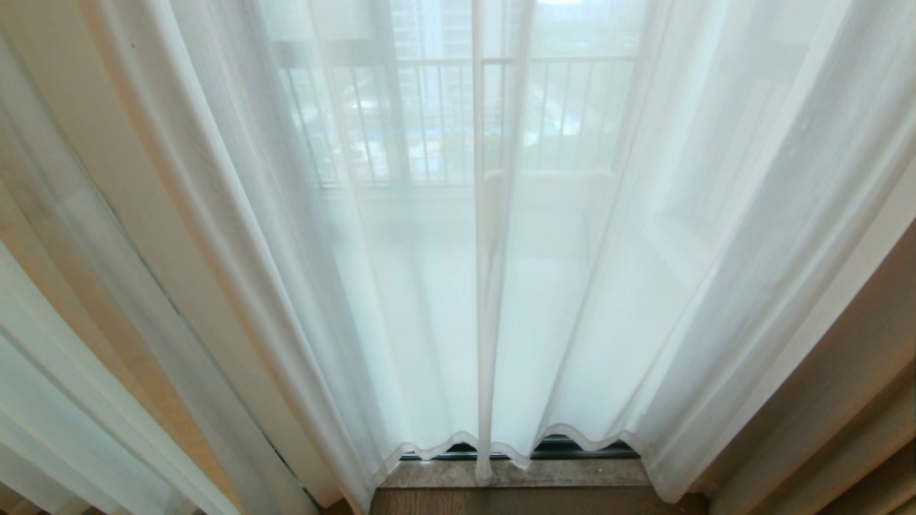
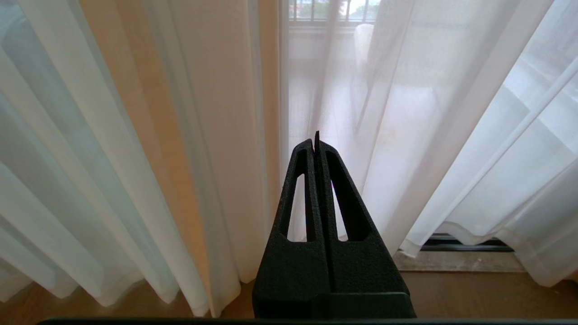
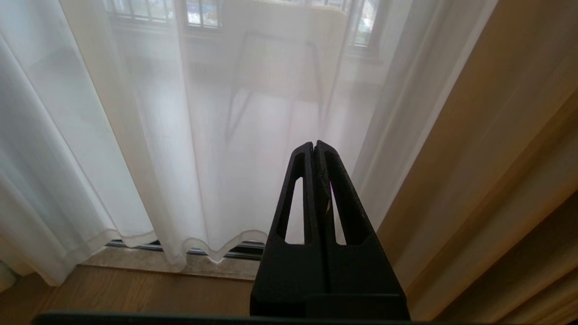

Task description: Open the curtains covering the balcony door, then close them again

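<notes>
While both end effectors, left (image 2: pixel 314 140) and right (image 3: pixel 314 146), sit pressed together empty, two curtains (image 1: pixel 401 286) meet.

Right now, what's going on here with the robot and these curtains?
Nothing is being handled at this moment. The sheer white curtains hang drawn together across the balcony door, their edges meeting in the middle, with the railing showing faintly through them. The left gripper and the right gripper both point at the fabric with jaws shut and empty, touching nothing. Tan drapes hang at the side.
</notes>
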{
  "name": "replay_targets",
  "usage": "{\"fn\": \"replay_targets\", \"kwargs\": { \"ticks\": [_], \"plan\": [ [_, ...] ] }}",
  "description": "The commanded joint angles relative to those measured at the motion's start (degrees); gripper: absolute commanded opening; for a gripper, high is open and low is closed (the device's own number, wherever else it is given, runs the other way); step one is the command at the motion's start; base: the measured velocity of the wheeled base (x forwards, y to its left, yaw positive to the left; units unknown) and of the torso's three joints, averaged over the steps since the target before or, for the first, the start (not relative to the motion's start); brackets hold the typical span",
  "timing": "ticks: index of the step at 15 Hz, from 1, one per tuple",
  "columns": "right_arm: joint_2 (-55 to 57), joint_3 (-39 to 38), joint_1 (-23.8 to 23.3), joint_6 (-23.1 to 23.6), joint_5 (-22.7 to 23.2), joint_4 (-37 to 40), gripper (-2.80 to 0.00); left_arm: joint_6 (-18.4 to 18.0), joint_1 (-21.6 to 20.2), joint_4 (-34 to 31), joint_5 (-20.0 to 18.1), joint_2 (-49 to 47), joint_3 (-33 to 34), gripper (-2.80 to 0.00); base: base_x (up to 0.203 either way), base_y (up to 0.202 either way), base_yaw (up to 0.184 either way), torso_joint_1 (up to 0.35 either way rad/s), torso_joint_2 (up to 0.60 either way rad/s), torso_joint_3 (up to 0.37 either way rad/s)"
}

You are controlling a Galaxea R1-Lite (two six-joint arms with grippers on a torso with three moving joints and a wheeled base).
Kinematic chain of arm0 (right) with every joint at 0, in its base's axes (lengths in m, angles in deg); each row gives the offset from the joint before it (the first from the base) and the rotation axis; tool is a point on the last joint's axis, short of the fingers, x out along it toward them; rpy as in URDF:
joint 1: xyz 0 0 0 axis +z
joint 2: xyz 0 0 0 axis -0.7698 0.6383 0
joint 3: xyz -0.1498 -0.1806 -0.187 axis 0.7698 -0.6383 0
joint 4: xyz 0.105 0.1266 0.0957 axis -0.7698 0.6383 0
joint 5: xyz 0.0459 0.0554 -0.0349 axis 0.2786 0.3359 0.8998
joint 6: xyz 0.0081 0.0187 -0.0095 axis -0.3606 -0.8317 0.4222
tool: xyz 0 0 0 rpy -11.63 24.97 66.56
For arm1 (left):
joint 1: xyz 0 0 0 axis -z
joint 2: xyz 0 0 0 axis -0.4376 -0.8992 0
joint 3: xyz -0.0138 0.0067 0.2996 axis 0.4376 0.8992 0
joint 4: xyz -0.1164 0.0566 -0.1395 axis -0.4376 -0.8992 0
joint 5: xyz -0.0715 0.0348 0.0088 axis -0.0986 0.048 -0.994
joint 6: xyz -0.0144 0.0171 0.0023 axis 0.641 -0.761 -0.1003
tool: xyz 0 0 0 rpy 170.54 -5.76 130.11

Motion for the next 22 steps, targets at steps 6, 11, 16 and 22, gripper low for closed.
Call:
{"fn": "replay_targets", "kwargs": {
  "ticks": [6, 11, 16, 22],
  "plan": [
    [0.1, 0.0, 0.0, 0.1, 0.0, 0.0, -2.80, 0.1, 0.0, 0.0, 0.0, 0.1, 0.0, -2.80, 0.000, 0.000, 0.000, 0.000, 0.00, 0.000],
    [0.1, 0.0, 0.0, 0.0, 0.0, -0.1, -2.80, 0.1, 0.0, 0.1, 0.0, 0.1, 0.0, -2.80, 0.000, 0.000, 0.000, 0.000, 0.00, 0.000],
    [0.1, 0.0, 0.0, -0.2, -0.1, 0.0, -2.80, 0.1, 0.0, 0.1, 0.0, 0.1, 0.0, -2.80, 0.000, 0.000, 0.000, 0.000, 0.00, 0.000],
    [0.1, 0.0, 0.0, -4.9, -1.6, -0.1, -2.80, 0.1, 0.0, 0.1, 0.0, 0.1, 0.0, -2.80, 0.000, 0.000, 0.000, 0.000, 0.00, 0.000]
  ]
}}
